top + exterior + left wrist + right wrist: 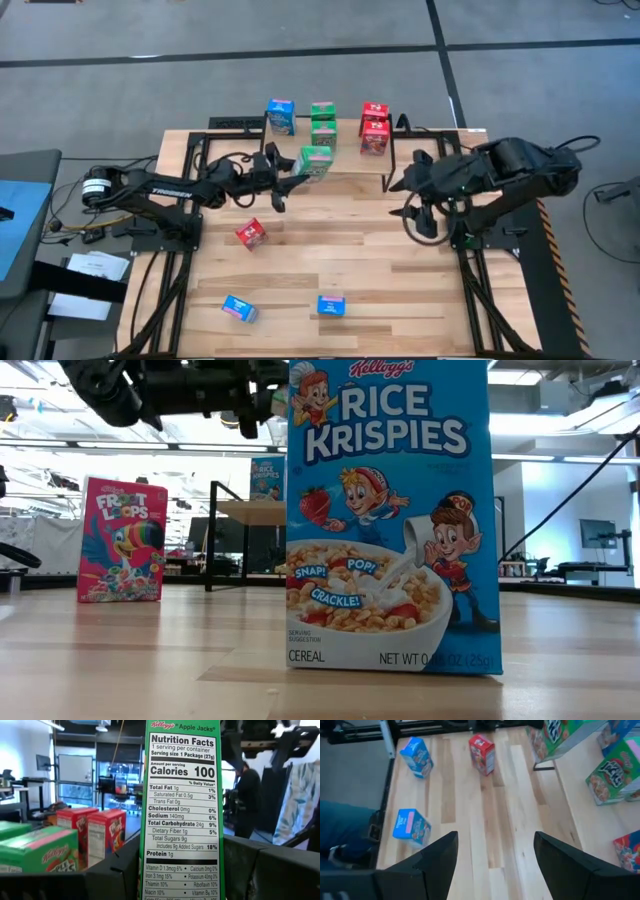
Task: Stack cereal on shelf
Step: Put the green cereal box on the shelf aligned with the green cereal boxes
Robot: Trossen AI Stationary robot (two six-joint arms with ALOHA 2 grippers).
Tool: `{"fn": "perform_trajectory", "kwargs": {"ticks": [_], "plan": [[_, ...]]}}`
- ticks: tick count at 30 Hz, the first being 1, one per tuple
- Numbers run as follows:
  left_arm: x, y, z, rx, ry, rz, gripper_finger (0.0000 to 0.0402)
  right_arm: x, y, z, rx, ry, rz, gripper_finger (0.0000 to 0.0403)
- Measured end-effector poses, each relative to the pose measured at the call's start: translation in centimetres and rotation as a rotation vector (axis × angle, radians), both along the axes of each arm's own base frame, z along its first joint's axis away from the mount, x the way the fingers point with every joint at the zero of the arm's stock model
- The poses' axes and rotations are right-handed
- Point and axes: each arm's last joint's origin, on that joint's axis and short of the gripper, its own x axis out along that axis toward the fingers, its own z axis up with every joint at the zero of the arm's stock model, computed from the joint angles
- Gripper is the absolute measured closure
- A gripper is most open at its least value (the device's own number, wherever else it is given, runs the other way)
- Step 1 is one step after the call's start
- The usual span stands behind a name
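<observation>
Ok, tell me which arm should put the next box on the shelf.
Left. Its left gripper already grips a green box right beside the shelf. The right gripper is open, holds nothing, and hangs over bare table.

From straight overhead we look down on the whole table and both arms. At tabletop height we face level across the wood, a blue cereal box filling centre frame. One wrist camera sits tight against a green box; the other looks down on the planks, sharing the red box at upper centre.
</observation>
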Motion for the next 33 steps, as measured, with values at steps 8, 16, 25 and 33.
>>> {"fn": "perform_trajectory", "kwargs": {"ticks": [8, 16, 25, 33], "plan": [[1.2, 0.6, -1.8, 0.001, -0.002, -0.045, 0.0223, 0.0, 1.1, -0.6, -0.083, -0.031, -0.131, 0.0117], [2.5, 2.0, -4.4, -0.011, -0.118, -0.078, 0.0223, -0.2, 1.8, -0.6, -0.09, -0.046, -0.14, 0.0117], [4.5, 3.9, -6.5, -0.068, -0.038, -0.014, 0.0223, -0.3, 1.9, -0.6, -0.091, -0.047, -0.139, 0.0117], [5.5, 4.4, -6.4, 0.012, 0.052, 0.067, 0.0223, -0.2, 1.9, -0.6, -0.09, -0.046, -0.138, 0.0117]]}}
